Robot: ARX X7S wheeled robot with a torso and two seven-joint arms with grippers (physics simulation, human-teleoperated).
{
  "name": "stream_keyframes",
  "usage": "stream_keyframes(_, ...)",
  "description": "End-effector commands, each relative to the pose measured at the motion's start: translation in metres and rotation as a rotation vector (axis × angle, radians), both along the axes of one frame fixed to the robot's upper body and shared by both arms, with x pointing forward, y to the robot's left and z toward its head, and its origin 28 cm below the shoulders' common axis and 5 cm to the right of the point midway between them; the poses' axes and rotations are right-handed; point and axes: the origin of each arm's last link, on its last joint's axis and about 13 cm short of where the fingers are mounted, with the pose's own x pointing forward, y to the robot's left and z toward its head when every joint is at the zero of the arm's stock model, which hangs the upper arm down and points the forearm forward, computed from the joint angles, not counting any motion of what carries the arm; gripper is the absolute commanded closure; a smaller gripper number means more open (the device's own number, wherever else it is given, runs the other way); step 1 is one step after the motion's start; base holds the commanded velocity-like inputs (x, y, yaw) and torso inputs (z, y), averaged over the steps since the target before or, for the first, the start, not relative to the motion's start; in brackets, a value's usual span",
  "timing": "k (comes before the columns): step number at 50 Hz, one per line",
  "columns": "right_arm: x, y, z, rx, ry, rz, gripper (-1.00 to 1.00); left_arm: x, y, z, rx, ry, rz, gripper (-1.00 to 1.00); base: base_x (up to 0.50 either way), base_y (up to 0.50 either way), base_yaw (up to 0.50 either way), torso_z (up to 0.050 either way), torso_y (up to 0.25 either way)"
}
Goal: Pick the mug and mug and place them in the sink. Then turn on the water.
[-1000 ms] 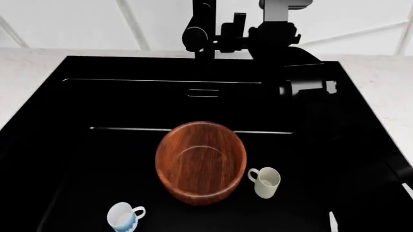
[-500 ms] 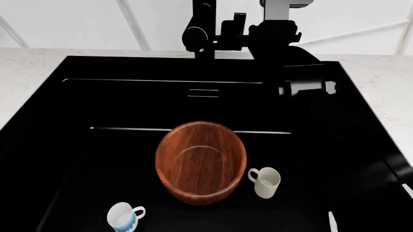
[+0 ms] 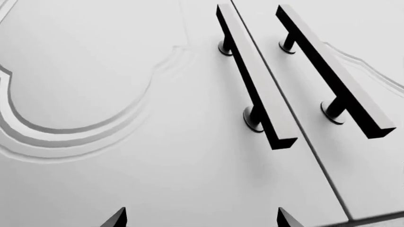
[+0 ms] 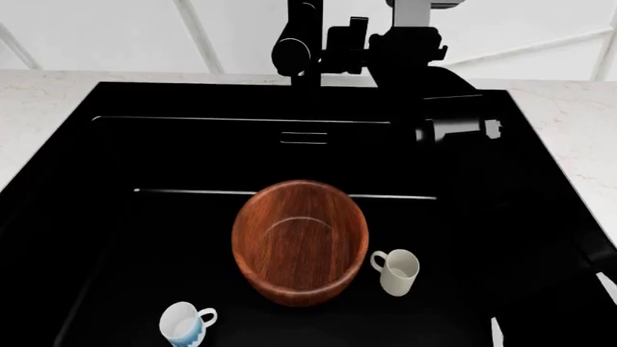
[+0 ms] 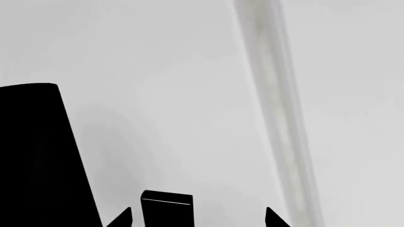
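While both mugs lie in the sink [image 4: 115,144], the patterned mug [image 4: 183,323] sits near its front edge and the cream mug [image 4: 397,272] just beside the wooden bowl [image 4: 300,242]. The right gripper [image 5: 198,218] is spread by the tap [image 4: 300,43]; the left gripper [image 3: 200,218] is also spread, facing cabinet doors [image 3: 126,142].

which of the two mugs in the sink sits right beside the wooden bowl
The plain cream mug, just off the wooden bowl. The white mug with the blue pattern sits apart from it.
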Motion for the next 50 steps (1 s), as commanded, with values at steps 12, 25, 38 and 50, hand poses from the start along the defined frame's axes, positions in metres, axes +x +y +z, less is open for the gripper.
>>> stream_keyframes(12,0.0002,-0.0001,0.0015,0.002,-0.014,-0.003,-1.00,-0.0005,0.0008,-0.0027,-0.005,-0.002,0.001,-1.00,0.00,0.00,0.00,0.000,-0.034)
stream_keyframes(25,0.0006,-0.0013,0.0063,0.005,-0.037,-0.016,-1.00,-0.0010,-0.0004,-0.0036,0.012,-0.006,0.009,-1.00,0.00,0.00,0.00,0.000,0.000)
stream_keyframes(38,0.0011,-0.0056,0.0045,-0.002,-0.037,-0.043,-1.00,-0.0007,-0.0001,-0.0042,0.013,-0.006,0.012,-1.00,0.00,0.00,0.00,0.000,0.000)
stream_keyframes(50,0.0013,-0.0061,0.0006,-0.003,-0.034,-0.061,-1.00,0.0002,0.0002,-0.0056,0.012,-0.003,0.014,-1.00,0.00,0.00,0.00,0.000,0.000)
